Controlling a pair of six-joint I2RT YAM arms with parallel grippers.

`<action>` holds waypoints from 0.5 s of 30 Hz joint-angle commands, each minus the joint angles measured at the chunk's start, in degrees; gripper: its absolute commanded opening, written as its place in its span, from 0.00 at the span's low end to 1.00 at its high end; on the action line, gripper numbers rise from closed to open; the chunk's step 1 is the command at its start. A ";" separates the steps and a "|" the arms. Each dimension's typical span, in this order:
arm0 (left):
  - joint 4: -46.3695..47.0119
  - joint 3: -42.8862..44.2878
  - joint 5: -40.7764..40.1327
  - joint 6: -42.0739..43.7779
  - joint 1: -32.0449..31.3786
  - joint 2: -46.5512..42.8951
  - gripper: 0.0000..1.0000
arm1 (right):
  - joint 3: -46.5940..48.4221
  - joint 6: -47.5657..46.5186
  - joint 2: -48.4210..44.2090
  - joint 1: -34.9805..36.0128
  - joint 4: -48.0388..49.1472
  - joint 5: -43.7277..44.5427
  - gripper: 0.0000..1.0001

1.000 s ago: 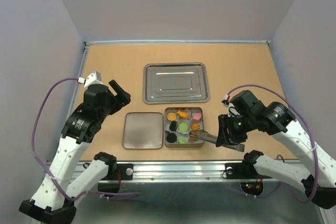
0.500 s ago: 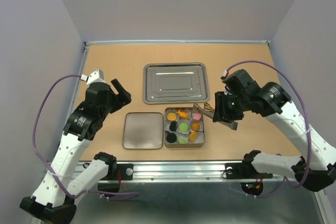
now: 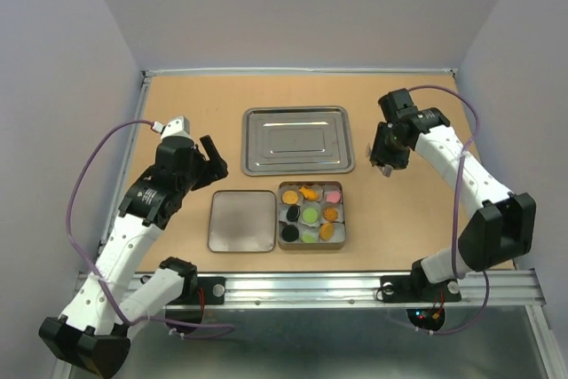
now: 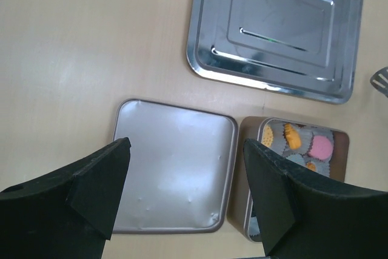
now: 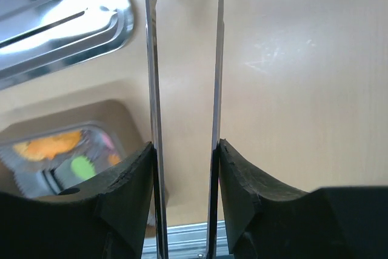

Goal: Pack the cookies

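The cookies, orange, black, green and pink discs, lie in white paper cups inside a small open tin near the table's front. They also show in the left wrist view and the right wrist view. My right gripper is shut on a pair of metal tongs and holds them above the bare table, right of the tray and beyond the tin; the tong blades hold nothing. My left gripper is open and empty, hovering above the tin's lid.
A large steel tray lies behind the tin. The flat square lid lies just left of the tin. Purple walls close the table on the left, back and right. A metal rail runs along the front edge.
My right gripper has moved the tongs off the tin's front right corner and swung them back and down, to the right of the tray. My left arm has shifted slightly towards the lid.
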 commanded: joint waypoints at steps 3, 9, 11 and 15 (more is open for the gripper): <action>2.37 -2.36 -0.45 4.11 0.38 3.86 0.87 | -5.96 -0.99 3.54 -5.94 9.81 0.48 0.49; 4.66 -3.95 2.71 4.64 2.66 9.57 0.88 | -10.36 0.50 7.68 -7.62 14.99 -0.84 0.50; 5.01 -4.47 3.50 4.81 3.81 11.77 0.88 | -12.47 0.86 9.35 -7.97 16.06 -1.98 0.50; 5.89 -5.44 4.91 4.90 6.36 14.84 0.88 | -15.64 1.30 11.63 -8.76 17.82 -2.07 0.54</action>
